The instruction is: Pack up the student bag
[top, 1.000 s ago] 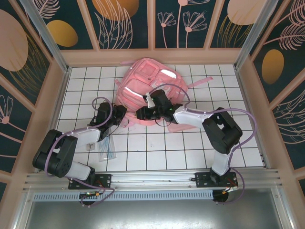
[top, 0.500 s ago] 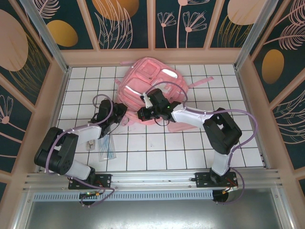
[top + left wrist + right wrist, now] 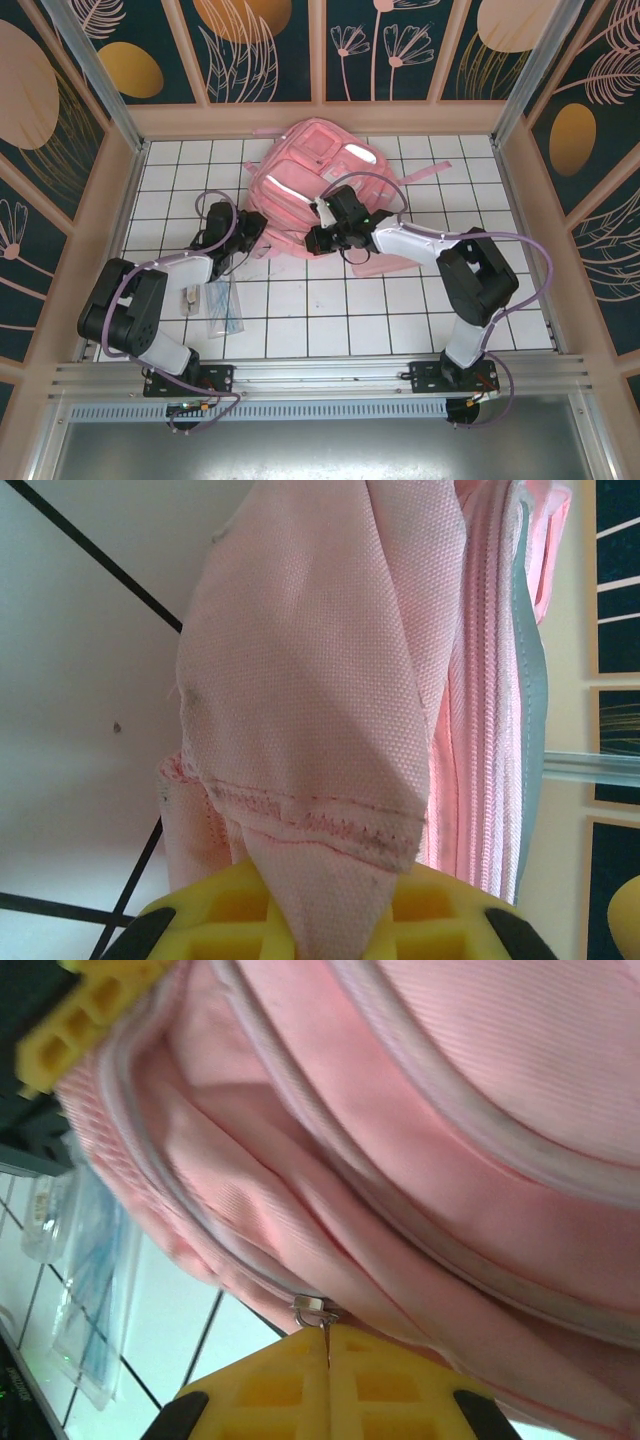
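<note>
bag: large soft pink fabric backpack with silver strips, upper centre of white tiled surface | handling: likely light and floppy, best taken by hems or zipper tabs | left end effector: clenched on a backpack fold | right end effector: pinching metal zipper pull | contents: bag interior unseen; clear plastic pouch lies lower left, outside the bag

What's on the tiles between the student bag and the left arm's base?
In the top view, a clear plastic packet with blue contents lies flat there, a small pale object beside it.
</note>
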### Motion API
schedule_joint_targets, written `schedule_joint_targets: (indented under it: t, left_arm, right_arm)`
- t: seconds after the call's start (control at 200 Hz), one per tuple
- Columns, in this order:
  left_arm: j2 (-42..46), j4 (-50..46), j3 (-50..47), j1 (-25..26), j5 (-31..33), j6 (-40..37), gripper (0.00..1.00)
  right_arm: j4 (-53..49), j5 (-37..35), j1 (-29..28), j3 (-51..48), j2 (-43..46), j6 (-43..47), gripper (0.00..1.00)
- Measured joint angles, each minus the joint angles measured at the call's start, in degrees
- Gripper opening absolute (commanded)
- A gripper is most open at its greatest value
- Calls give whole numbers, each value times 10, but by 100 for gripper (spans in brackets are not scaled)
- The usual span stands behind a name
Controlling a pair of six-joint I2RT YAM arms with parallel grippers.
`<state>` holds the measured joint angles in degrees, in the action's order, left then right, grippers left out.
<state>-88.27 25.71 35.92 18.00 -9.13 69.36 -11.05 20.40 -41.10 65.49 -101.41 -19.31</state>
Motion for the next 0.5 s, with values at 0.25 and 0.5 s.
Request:
schedule_joint_targets:
  t: [0.25,0.5]
  left_arm:
    - [21,-18,4,-21,-24,-14,0]
    - [37,-40,13,-43,-53,-34,2]
  right_arm:
    - [-56,-39,24,3,4,45,0]
    - [-91,-82,35,24,18,79,0]
